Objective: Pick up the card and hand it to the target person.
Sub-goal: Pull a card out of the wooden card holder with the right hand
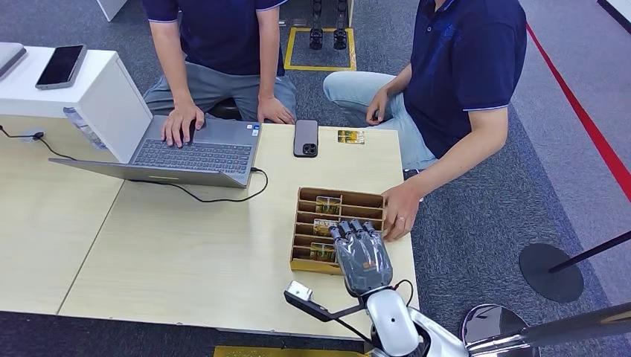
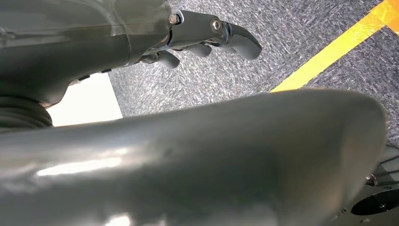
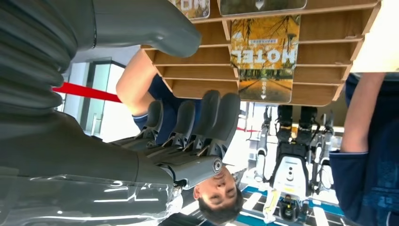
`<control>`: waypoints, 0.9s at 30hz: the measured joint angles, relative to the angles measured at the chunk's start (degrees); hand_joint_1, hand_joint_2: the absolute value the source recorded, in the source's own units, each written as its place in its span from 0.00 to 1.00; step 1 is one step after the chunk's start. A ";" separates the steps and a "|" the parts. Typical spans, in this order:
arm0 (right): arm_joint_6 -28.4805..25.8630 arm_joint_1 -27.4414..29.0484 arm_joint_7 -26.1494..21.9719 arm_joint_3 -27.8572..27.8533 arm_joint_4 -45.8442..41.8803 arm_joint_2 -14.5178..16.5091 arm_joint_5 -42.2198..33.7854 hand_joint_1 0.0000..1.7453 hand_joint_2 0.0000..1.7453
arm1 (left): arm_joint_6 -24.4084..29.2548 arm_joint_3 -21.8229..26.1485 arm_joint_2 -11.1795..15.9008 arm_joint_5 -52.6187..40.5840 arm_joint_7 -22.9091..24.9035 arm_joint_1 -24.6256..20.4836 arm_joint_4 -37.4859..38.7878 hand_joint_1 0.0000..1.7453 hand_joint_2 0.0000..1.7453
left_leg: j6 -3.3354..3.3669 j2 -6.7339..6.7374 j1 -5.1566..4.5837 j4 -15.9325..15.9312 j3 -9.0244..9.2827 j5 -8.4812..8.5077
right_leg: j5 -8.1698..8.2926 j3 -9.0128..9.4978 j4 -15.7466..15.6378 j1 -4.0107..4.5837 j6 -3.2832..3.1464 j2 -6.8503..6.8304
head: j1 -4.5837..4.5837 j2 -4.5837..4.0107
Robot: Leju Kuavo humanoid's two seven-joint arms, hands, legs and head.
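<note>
Open grey laptop (image 1: 195, 155) sits far left on the pale wooden tabletop (image 1: 186, 260). Slotted brown wooden card box (image 1: 336, 199) at right holds the yellow hotel card (image 3: 264, 56). Right hand (image 1: 362, 256) hovers over it, fingers (image 3: 207, 117) released. Left hand (image 2: 207, 40) hangs, fingers loosely curled, grasping nothing.

The silver right arm reaches forward from below, its grey right robot hand (image 1: 362, 256) palm down, dark fingers (image 3: 207, 117) extended side by side, holding nothing; the left robot hand (image 2: 207, 40) hangs, fingers loosely curled
</note>
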 joint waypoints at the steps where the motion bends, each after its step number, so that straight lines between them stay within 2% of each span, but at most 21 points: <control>1: 0.00 0.07 -0.09 0.03 0.02 -0.01 -0.29 0.52 1.00 | 0.00 0.00 0.00 0.00 0.00 0.00 0.00 0.00 0.00 | 0.00 0.00 0.00 0.00 0.00 0.00 | 0.00 0.00 0.00 0.00 0.00 0.00 | 0.00 0.00; 7: -0.02 0.30 -0.21 0.08 0.41 -0.04 -1.38 0.51 1.00 | -0.01 0.00 0.00 0.00 0.00 0.03 0.00 0.00 0.00 | 0.00 0.00 0.00 0.00 0.00 0.00 | 0.00 0.00 0.00 0.00 0.00 0.00 | 0.00 0.00; 17: -0.53 0.29 0.25 0.13 1.87 -0.04 -2.89 0.43 1.00 | -0.02 0.00 0.05 -0.01 0.00 0.04 0.00 0.00 0.00 | 0.00 0.00 0.00 0.00 0.00 0.00 | 0.00 0.00 0.00 0.00 0.00 0.00 | -0.01 0.00; 27: -1.40 -0.09 1.01 0.13 5.55 -0.05 -4.28 0.49 1.00 | -0.02 0.00 0.04 -0.04 -0.17 0.04 0.00 0.00 0.00 | 0.00 0.00 0.00 0.00 0.00 0.00 | 0.00 0.00 0.00 0.00 0.00 0.00 | 0.01 0.00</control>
